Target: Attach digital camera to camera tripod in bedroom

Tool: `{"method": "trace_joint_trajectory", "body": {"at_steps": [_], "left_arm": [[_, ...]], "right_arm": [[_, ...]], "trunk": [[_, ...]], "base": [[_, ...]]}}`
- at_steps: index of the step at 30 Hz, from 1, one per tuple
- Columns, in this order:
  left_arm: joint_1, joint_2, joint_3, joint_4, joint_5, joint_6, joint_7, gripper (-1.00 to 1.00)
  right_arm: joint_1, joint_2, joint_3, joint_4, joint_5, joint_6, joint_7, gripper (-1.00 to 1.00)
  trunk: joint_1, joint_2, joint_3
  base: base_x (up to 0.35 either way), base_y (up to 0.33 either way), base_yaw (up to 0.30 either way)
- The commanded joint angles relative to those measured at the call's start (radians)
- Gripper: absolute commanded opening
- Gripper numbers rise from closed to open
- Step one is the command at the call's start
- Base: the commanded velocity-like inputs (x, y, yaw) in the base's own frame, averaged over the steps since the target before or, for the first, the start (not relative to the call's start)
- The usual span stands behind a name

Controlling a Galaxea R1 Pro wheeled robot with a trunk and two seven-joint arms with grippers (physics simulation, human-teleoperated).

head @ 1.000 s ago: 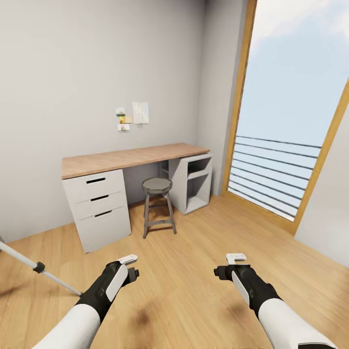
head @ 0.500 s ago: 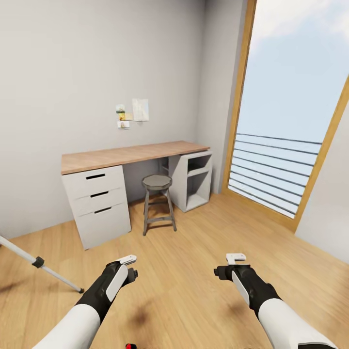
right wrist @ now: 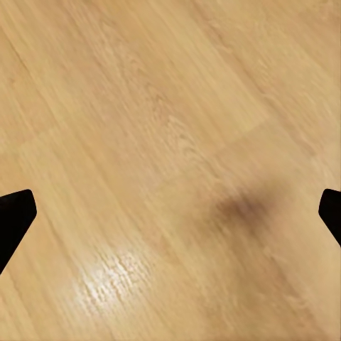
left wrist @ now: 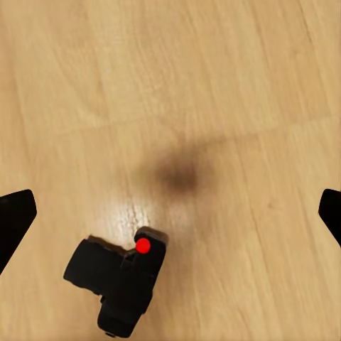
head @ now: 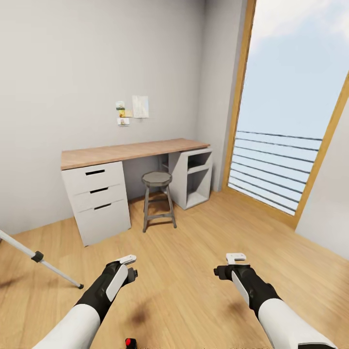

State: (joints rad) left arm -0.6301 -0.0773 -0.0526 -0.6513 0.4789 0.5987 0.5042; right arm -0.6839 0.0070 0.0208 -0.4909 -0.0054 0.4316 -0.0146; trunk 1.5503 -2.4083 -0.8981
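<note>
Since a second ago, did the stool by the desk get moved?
No. The stool stands in the same spot under the desk. Both slid slightly up the head view together, so the camera moved.

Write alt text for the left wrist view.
A small black digital camera with a red button lies on the light wood plank floor, below the open left gripper, whose dark fingertips show at both edges.

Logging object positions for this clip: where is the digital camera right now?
The digital camera lies on the wood floor under the left arm, seen in the left wrist view; the head view catches its red button at the bottom edge, left of centre.
</note>
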Motion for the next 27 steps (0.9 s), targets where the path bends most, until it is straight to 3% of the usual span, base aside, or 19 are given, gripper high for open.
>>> {"method": "trace_joint_trajectory", "body": {"at_steps": [1,13,27], "left_arm": [[0.0,0.001,-0.004,-0.002,0.01,0.002,0.01,1.0],[0.0,0.001,-0.006,-0.002,0.009,0.001,0.011,1.0],[0.0,0.001,-0.008,-0.011,0.004,0.001,0.014,1.0]], "right_arm": [[0.0,0.0,0.002,-0.002,0.0,0.006,-0.002,1.0],[0.0,0.001,0.002,-0.002,0.0,0.007,-0.006,1.0],[0.0,0.002,0.005,0.0,0.007,0.006,-0.008,1.0]], "trunk": [[0.004,-0.008,-0.004],[0.05,-0.092,-0.042],[0.056,-0.095,-0.096]], "base": [[0.0,0.0,0.0],[0.0,0.0,0.0],[0.0,0.0,0.0]]}}
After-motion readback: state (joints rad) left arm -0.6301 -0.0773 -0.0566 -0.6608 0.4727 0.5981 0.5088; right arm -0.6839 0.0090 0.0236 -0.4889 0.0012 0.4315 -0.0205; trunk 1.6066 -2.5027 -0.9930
